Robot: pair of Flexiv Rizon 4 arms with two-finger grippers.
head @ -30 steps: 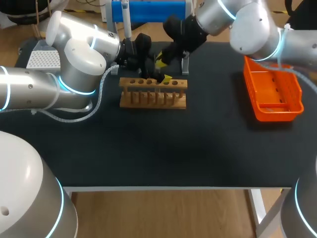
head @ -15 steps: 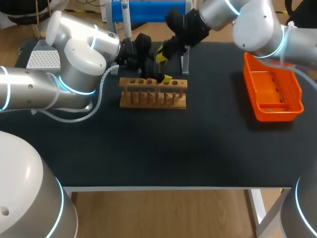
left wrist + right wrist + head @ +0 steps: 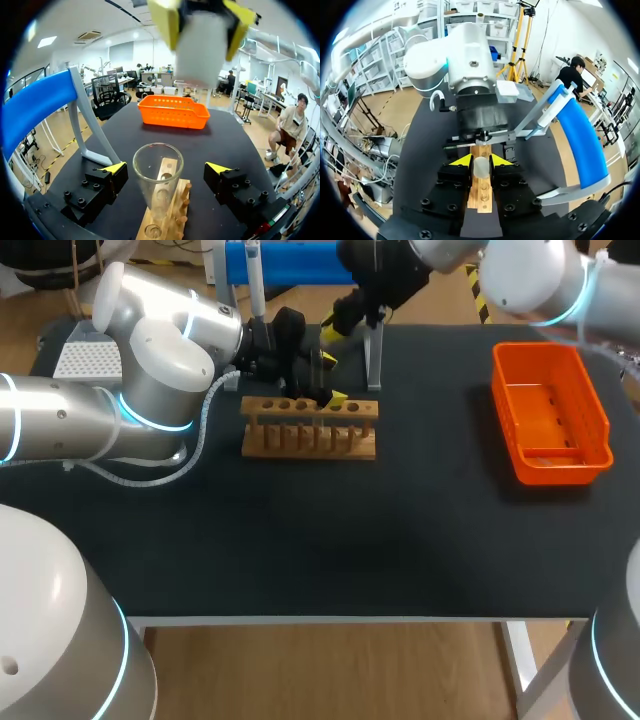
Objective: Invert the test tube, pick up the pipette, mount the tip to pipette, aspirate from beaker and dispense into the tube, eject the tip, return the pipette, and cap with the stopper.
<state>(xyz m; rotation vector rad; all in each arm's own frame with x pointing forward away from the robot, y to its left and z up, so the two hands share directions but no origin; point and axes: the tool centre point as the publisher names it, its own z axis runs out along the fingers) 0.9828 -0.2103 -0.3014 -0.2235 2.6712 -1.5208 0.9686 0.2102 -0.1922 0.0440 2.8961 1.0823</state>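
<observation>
A clear glass test tube [image 3: 157, 185] stands mouth up in the wooden rack [image 3: 310, 428]. My left gripper [image 3: 166, 170] is open, with one yellow-tipped finger on either side of the tube and apart from it. In the head view it sits at the rack's back edge [image 3: 325, 380]. My right gripper [image 3: 330, 328] hangs above and behind the rack, shut on a white stopper [image 3: 481, 167]. The left wrist view shows that stopper [image 3: 200, 55] high over the tube, held between the right gripper's yellow tips. The rack [image 3: 481, 192] lies under the right gripper.
An orange basket [image 3: 550, 420] stands at the table's right. A blue bar on a grey stand [image 3: 300, 262] runs along the back edge, with one grey leg [image 3: 375, 360] just right of the grippers. My left arm [image 3: 465, 65] faces the right gripper.
My right arm has risen and drawn back toward the table's far edge with the stopper in its gripper. The left arm and the tube have kept still.
</observation>
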